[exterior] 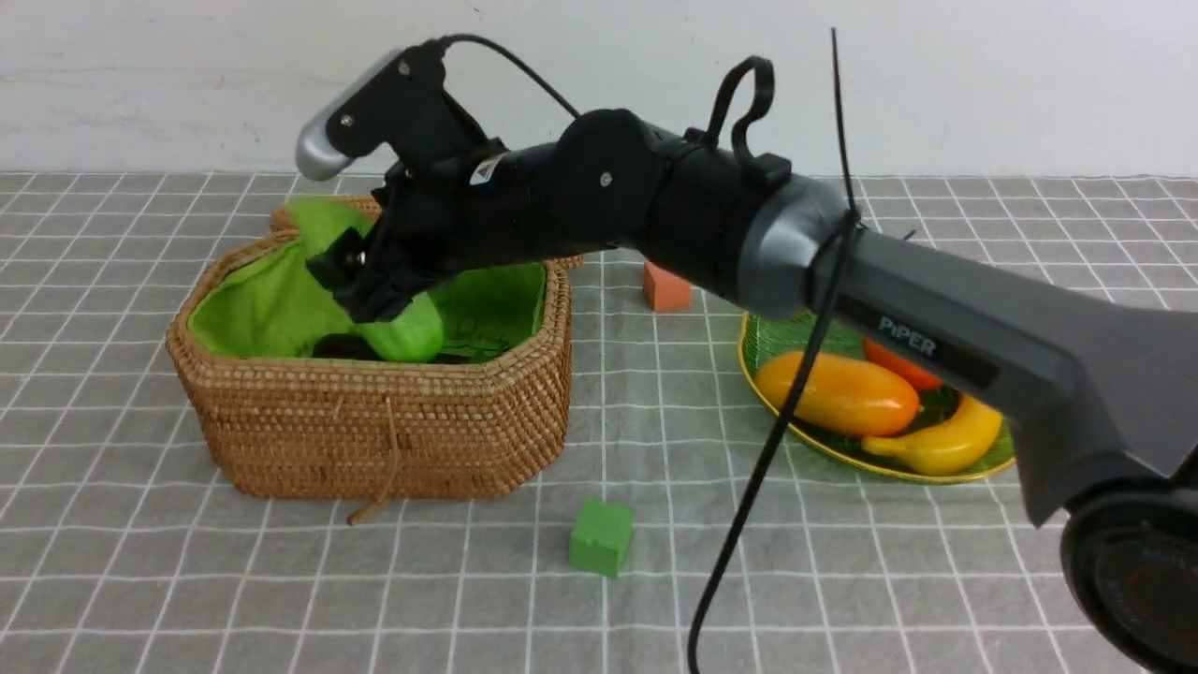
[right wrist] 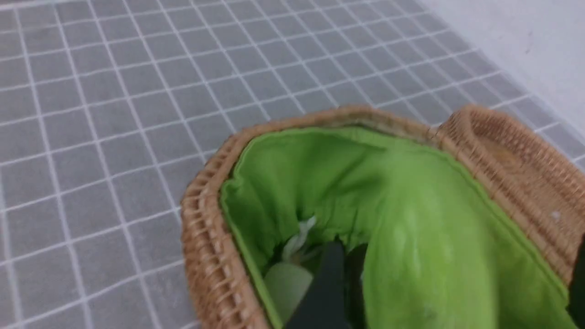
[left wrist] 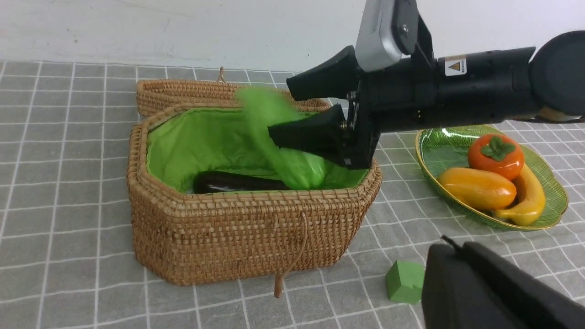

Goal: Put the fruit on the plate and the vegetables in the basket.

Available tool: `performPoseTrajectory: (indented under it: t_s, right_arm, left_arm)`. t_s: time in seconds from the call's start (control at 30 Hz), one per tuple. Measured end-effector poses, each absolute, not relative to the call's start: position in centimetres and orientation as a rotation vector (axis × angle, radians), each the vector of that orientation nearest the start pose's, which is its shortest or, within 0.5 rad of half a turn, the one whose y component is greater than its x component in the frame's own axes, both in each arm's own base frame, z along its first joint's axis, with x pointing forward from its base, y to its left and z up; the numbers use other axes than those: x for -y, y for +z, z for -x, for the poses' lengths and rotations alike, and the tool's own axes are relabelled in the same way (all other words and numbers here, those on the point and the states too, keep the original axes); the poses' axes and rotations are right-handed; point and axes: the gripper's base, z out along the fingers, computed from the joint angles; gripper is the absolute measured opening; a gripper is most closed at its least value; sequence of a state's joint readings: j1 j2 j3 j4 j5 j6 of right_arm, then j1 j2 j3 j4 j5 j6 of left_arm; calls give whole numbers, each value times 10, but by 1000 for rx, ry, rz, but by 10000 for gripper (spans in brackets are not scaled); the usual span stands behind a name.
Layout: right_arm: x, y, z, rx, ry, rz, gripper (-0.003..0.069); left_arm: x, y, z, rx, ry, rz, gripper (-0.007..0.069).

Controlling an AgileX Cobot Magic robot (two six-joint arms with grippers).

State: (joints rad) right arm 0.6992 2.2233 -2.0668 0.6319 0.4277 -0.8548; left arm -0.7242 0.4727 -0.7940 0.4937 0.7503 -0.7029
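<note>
My right arm reaches across over the wicker basket (exterior: 374,431), its gripper (exterior: 374,281) open above the green lining. The light green gourd (left wrist: 297,164) is blurred between and below the spread fingers, its lower end inside the basket (left wrist: 237,233). The dark eggplant (left wrist: 228,182) lies on the basket floor. In the right wrist view the gourd (right wrist: 425,256) fills the gap between the fingers, and a pale vegetable end (right wrist: 288,283) shows beneath. On the green plate (exterior: 767,398) lie the mango (exterior: 838,393), persimmon (exterior: 898,365) and banana (exterior: 941,445). My left gripper (left wrist: 445,249) is shut, high near the front.
A small green cube (exterior: 601,535) sits on the cloth in front of the basket. An orange cube (exterior: 666,286) stands behind, between basket and plate. The basket's lid (left wrist: 192,91) lies open at the back. A white wall bounds the far side.
</note>
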Motion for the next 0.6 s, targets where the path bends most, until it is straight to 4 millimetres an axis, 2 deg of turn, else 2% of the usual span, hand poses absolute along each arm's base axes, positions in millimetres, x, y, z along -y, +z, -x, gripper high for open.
performPoseTrajectory:
  t_s: [0.07, 0.1, 0.13, 0.27, 0.3, 0.33, 0.37, 0.4, 0.43, 0.5, 0.6]
  right_arm:
    - [-352, 303, -389, -1760, 561, 1098, 671]
    - [-352, 302, -388, -1766, 561, 1110, 671]
    - [-337, 321, -380, -1854, 604, 1111, 648]
    - [-291, 367, -352, -2121, 635, 1065, 533]
    - [-288, 370, -351, -2135, 631, 1061, 524]
    - [-266, 388, -337, -2243, 597, 1040, 454]
    - [-260, 392, -334, -2263, 574, 1031, 433]
    - [-235, 417, -322, -2294, 515, 959, 315]
    - [-224, 428, -315, -2295, 489, 922, 254]
    - [-211, 439, -305, -2293, 453, 884, 171]
    - [-185, 456, -277, -2298, 403, 809, 32]
  left_arm:
    - [25, 382, -72, -1851, -433, -137, 2]
    - [25, 382, -72, -1851, -433, -137, 2]
    - [25, 382, -72, -1849, -434, -137, 4]
    - [27, 386, -72, -1810, -460, -149, 4]
    - [27, 386, -72, -1810, -460, -149, 4]
    - [28, 388, -72, -1783, -474, -161, 4]
    - [28, 388, -72, -1777, -473, -169, 4]
    - [31, 388, -73, -1752, -478, -193, 4]
    - [32, 387, -73, -1742, -489, -203, 4]
    - [35, 385, -73, -1727, -518, -215, 4]
    - [35, 370, -66, -1701, -587, -239, 4]
